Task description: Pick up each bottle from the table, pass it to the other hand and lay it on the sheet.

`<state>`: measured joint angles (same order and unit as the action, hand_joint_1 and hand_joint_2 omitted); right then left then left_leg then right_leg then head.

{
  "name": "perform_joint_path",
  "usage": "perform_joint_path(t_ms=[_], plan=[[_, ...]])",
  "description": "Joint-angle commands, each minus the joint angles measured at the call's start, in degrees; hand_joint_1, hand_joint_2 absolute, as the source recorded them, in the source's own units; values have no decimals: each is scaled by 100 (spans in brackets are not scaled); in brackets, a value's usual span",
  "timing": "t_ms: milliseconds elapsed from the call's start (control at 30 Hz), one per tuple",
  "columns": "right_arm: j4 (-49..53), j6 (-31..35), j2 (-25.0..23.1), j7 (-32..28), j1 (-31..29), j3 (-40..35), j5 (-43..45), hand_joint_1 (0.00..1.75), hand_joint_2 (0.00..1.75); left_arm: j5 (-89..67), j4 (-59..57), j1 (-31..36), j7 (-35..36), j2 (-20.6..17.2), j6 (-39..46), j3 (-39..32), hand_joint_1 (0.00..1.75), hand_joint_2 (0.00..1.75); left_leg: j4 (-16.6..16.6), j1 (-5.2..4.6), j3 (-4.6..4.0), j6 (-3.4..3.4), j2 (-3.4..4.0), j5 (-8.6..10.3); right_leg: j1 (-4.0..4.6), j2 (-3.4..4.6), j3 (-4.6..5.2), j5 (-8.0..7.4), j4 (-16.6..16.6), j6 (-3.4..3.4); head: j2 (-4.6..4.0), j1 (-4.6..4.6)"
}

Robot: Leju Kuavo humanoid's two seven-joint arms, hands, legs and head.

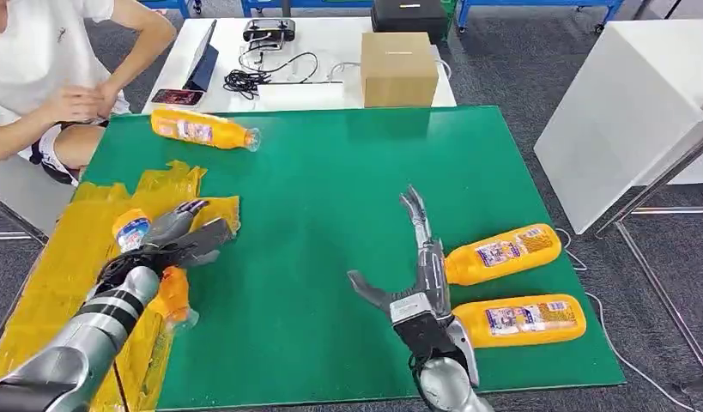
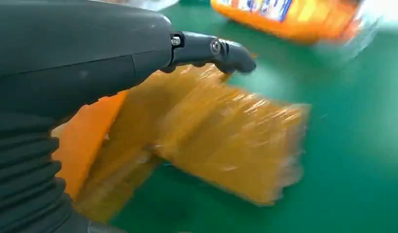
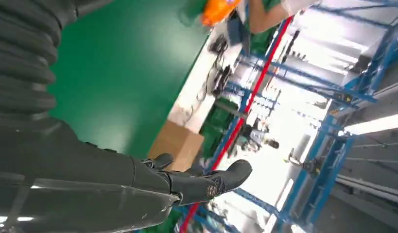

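A cardboard box (image 1: 398, 69) and black cables (image 1: 260, 75) — on the white table (image 1: 330, 39).

Silver ringed forearms are ending in dark grey many-fingered hands — the left hand (image 1: 172, 240), the right hand (image 1: 416, 275) — each showing ribbed black wrist covers and small silver screws.

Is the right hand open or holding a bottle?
Open: the right hand has its fingers spread above the mat, holding nothing.

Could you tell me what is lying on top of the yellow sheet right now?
An orange bottle lies on the yellow sheet, with the left hand over it. The hand and arm cover its middle, but the hand is open and does not grip it.
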<state>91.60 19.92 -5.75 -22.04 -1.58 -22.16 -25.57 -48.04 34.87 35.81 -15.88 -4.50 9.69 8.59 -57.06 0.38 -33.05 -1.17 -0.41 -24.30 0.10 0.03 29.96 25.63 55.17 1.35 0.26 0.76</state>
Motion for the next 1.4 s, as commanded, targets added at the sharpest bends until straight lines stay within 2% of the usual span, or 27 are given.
perform_joint_path(t_ms=[33, 233, 267, 367, 433, 467, 567, 833, 867, 1000, 1267, 1400], plan=[[-566, 242, 1151, 864, -683, -4, -1993, 0, 175, 2615, 3757, -1633, -723, 577, 4, -390, 0, 175, 2, -3, 2, -6, -3, -7, -2, -6, -10, 4, -14, 12, 0, 2], [-541, 197, 1088, 831, -657, 12, -2006, 0, 175, 2726, 3590, -1546, -712, 493, 43, -338, 0, 175, 0, -12, -17, 1, 10, -6, -8, 9, 14, 1, -5, 4, 0, 0], [-598, 201, 1307, 1193, -776, -53, -2578, 0, 175, 3199, 3796, -1625, -1140, 621, 73, -472, 0, 175, 0, -11, -19, 2, 4, -4, -11, 2, 16, 1, -5, 2, 0, 2], [-859, -302, 1850, 1417, -1190, 24, -2887, 0, 175, 3714, 4603, -1960, -1118, 697, -31, -457, 0, 175, -5, -12, -23, -1, 4, -6, -8, 5, 20, 0, -4, 6, 0, 0], [-1058, -613, 2166, 1425, -1443, 92, -3028, 0, 175, 3922, 4918, -2133, -1115, 719, -114, -421, 0, 175, -7, -12, -22, -3, 14, -10, -7, 14, 21, 0, -2, 8, 0, -2], [-1259, -939, 2496, 1428, -1685, 48, -3155, 0, 175, 4099, 5052, -2227, -1121, 748, -227, -381, 0, 175, -8, -14, -16, -4, 19, -14, -8, 17, 14, 2, -3, 12, 0, -2], [-1757, -1557, 3065, 1181, -2158, 41, -3017, 0, 175, 4350, 5175, -2364, -1171, 784, -384, -231, 0, 175, -6, -19, -20, -10, 7, -6, -15, 7, 16, -1, -2, 14, 0, 0], [-1729, -1611, 3081, 1126, -2141, 29, -2955, 0, 175, 4368, 5129, -2345, -1185, 772, -383, -217, 0, 175, -7, -25, -25, -8, -6, 1, -18, -5, 18, -8, -3, 16, 0, 0], [-1804, -2063, 3440, 1267, -2320, -214, -2868, 0, 175, 4619, 5166, -2381, -1238, 774, -564, -188, 0, 175, -6, -24, -24, -6, -7, 1, -16, -8, 17, -7, -3, 15, 0, 0], [-2343, -2613, 4154, 873, -2746, -255, -2310, 0, 175, 4888, 5447, -2555, -1319, 773, -714, 14, 0, 175, -13, -31, -31, -13, -10, 0, -23, -9, 27, -5, 5, 20, 0, -6], [-2244, -3589, 5034, 627, -2865, -556, -1208, 0, 175, 5037, 5518, -2541, -1374, 654, -663, 304, 0, 175, -9, -32, -35, -15, -22, 3, -23, -19, 24, -5, 1, 20, 0, -2], [-2334, -3753, 5190, 609, -2944, -758, -979, 0, 175, 5101, 5444, -2484, -1403, 644, -663, 363, 0, 175, -9, -32, -29, -12, -19, 0, -24, -19, 17, -4, -1, 18, 0, -2]])
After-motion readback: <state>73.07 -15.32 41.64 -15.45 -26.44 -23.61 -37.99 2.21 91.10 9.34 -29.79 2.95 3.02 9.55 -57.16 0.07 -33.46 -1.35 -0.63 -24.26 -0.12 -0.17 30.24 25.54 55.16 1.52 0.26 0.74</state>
